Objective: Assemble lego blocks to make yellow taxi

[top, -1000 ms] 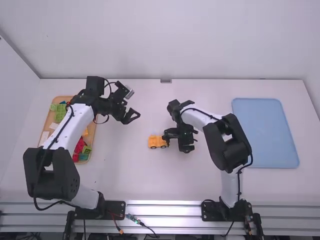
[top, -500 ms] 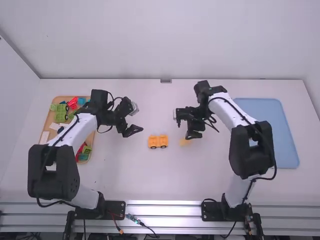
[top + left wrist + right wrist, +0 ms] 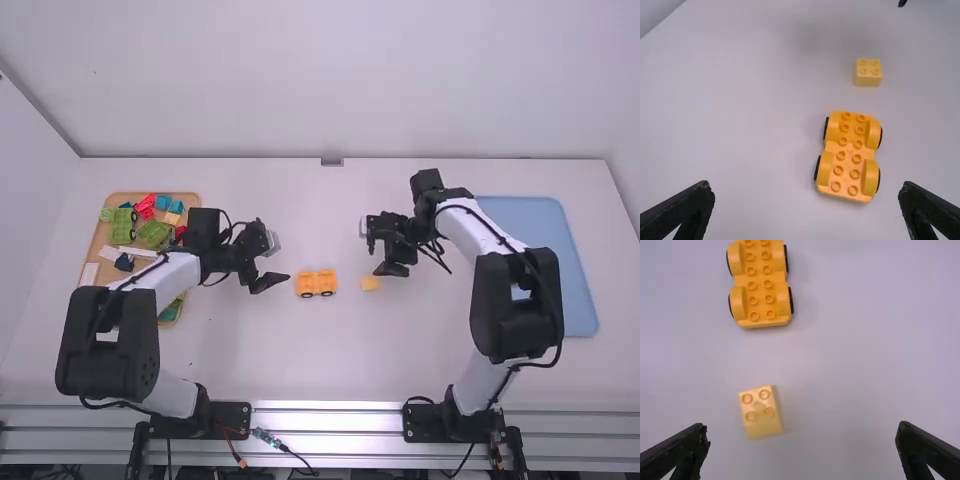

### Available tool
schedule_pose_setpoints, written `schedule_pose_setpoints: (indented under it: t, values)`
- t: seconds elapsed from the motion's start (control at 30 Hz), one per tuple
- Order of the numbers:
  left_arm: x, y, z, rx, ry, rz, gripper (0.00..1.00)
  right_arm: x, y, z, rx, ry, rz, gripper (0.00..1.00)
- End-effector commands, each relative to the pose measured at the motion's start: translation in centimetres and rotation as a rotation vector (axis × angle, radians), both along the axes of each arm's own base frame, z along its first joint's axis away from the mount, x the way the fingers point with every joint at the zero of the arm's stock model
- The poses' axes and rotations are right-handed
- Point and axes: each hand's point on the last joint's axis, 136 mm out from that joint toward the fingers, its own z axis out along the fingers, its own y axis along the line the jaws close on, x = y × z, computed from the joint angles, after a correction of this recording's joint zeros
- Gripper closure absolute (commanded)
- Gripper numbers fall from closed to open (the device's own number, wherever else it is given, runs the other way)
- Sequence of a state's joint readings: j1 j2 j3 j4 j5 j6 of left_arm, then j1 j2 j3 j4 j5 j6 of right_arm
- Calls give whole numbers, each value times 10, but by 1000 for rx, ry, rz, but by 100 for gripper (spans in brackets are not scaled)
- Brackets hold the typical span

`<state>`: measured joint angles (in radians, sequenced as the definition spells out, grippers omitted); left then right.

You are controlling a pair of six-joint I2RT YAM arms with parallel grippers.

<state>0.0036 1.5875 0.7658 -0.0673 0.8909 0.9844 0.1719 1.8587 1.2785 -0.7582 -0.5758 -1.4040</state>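
R hand (image 3: 382,255) farther from yel. wheeled base (image 3: 316,281) vs. before

Smooth plastic car base (image 3: 850,156), plastic brick (image 3: 763,426) (satin-looking, both), smooth matt table (image 3: 280,360)

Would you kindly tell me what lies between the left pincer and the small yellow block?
In the left wrist view, the wheeled base lies between the left pincer and the small block.
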Motion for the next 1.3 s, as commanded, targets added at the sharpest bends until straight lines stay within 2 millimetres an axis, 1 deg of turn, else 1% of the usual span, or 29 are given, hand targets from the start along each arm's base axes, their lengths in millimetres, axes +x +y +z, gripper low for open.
schedule_pose_setpoints:
  t: [0.0, 0.1, 0.17, 0.23, 0.37, 0.43, 0.5, 0.57, 0.63, 0.73, 0.8, 0.87, 0.97, 1.03, 1.17, 1.27]
  values:
    - [-12, -12, 0, -5, -56, -84, 1, -7, 4, -3, 15, 20, 14, 1]
    - [-18, -19, -3, -3, -69, -113, 1, -11, 5, -5, 29, 28, 21, 1]
    - [-19, -21, -4, -3, -69, -118, 1, -14, 5, -6, 36, 36, 22, 1]
    - [-22, -21, -7, -4, -61, -119, 1, -14, 11, -8, 78, 26, 28, 1]
    - [-30, -26, -7, -40, -63, -144, 1, -14, 13, -14, 167, 3, 16, 1]
    - [-32, -26, -8, -56, -74, -150, 1, -15, 13, -18, 178, -4, 13, 1]
    - [-37, -30, -11, -73, -116, -169, 1, -17, 11, -30, 177, -26, 11, 1]
    - [-39, -31, -13, -73, -137, -173, 1, -16, 10, -34, 174, -43, 12, 1]
    - [-42, -33, -16, -78, -178, -180, 1, -15, 8, -46, 164, -90, 13, 1]
    - [-44, -32, -18, -79, -203, -178, 1, -17, 9, -53, 178, -118, 16, 1]
    - [-50, -35, -19, -98, -201, -195, 1, -22, 11, -60, 203, -148, 23, 1]
    - [-50, -35, -19, -99, -196, -193, 1, -24, 12, -64, 211, -165, 26, 1]
    - [-44, -34, -22, -100, -168, -176, 1, -27, 12, -72, 217, -202, 31, 1]
    - [-42, -37, -23, -109, -161, -188, 1, -31, 12, -75, 225, -211, 34, 1]
    - [-38, -42, -25, -131, -147, -210, 1, -38, 14, -75, 251, -230, 70, 1]
    - [-35, -42, -29, -130, -134, -210, 1, -36, 12, -71, 275, -225, 60, 1]
